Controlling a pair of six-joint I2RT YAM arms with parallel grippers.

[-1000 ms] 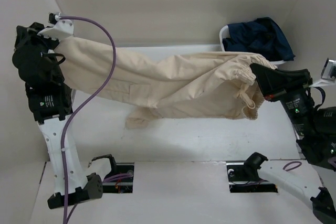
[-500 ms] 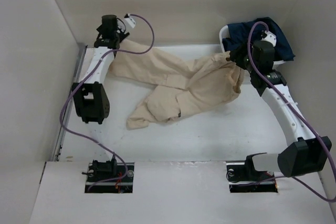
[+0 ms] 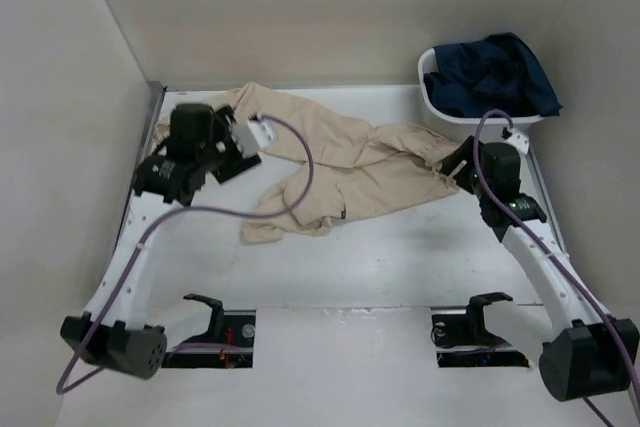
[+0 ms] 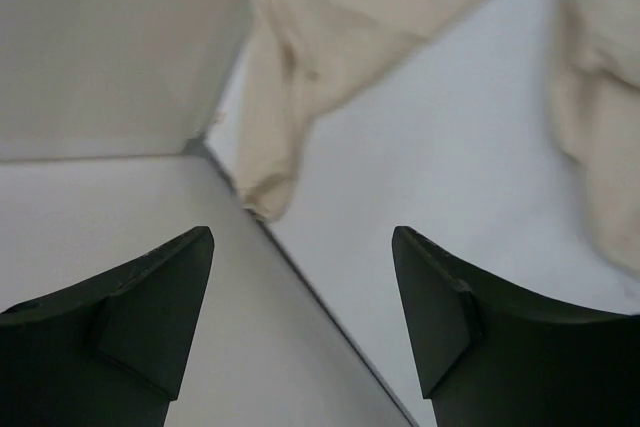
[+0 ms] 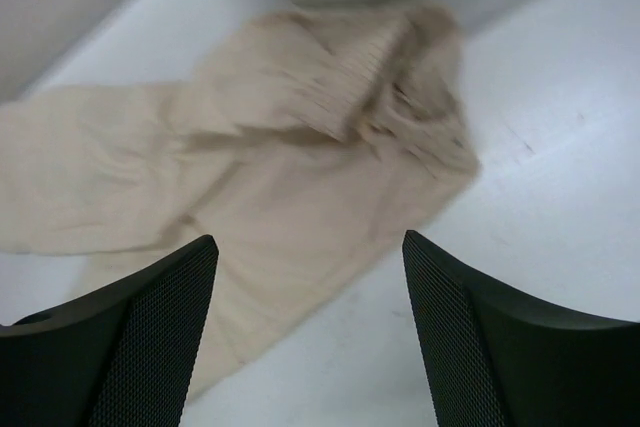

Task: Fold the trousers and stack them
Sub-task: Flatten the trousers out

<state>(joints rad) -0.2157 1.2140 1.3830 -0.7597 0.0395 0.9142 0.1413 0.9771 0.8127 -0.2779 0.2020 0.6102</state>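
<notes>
Trousers (image 3: 340, 162) crumpled on table (image 3: 400, 247), waistband seemingly toward right; left fingers (image 4: 140, 317), right fingers (image 5: 140, 337) both spread, grasping nothing.

White basket (image 3: 428, 92) in the far right corner, dark navy garment (image 3: 495, 72) bunched inside it and spilling over its rim, white tabletop (image 3: 400, 257), plain beige walls (image 3: 300, 17) left, far and right.

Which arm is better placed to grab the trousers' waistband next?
Right. The right gripper, open, points straight at the gathered waistband of the trousers; the left gripper faces a leg cuff instead.
</notes>
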